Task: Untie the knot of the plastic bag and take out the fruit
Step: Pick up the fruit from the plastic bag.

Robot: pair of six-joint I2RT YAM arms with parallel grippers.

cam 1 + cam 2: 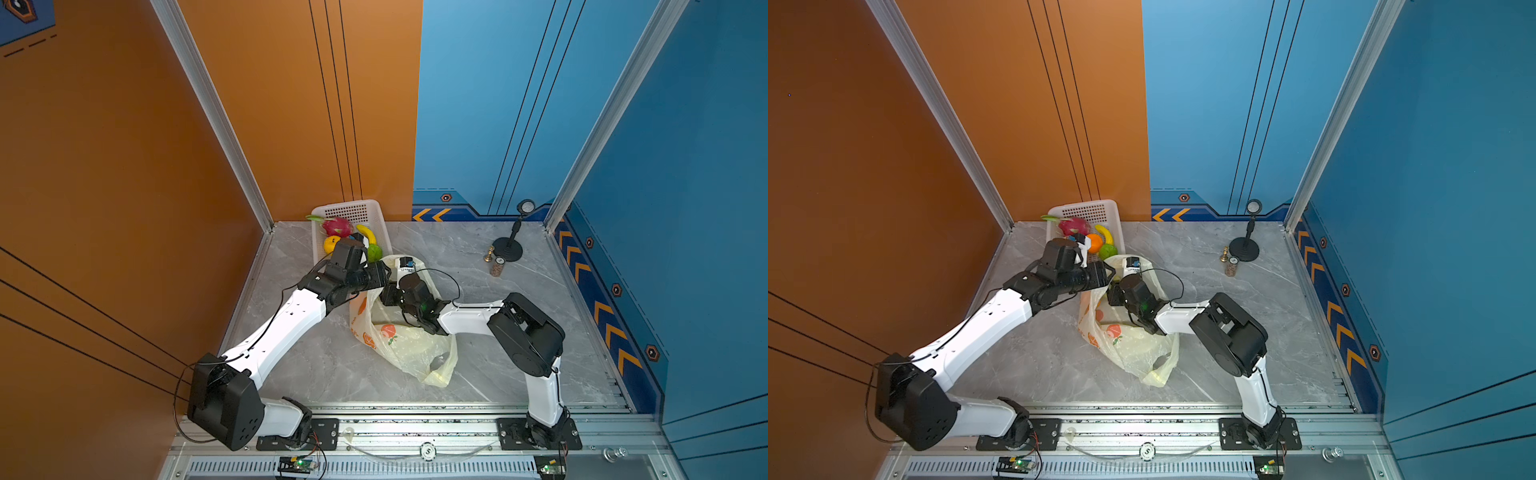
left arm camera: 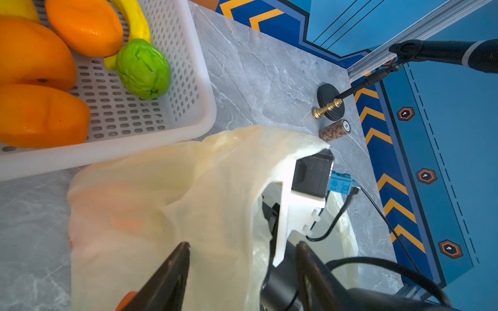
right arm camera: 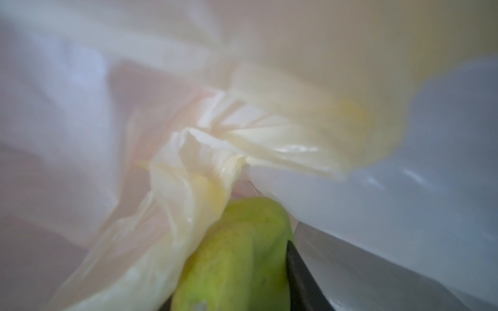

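In both top views we lose the tips of the right pincer (image 3: 229,258) inside the plastic bag (image 1: 409,345). From its wrist, the bag's folds are a soft blur, the green fruit (image 3: 237,272) runs off the frame, and we make out only one dark finger (image 3: 299,272). The left wrist view crops the oranges (image 2: 32,53)

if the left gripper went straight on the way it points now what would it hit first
Most likely the thin translucent pale-yellow plastic bag: the left gripper, jaws open, points straight at its crinkled film. How near the film lies is unclear from this view.
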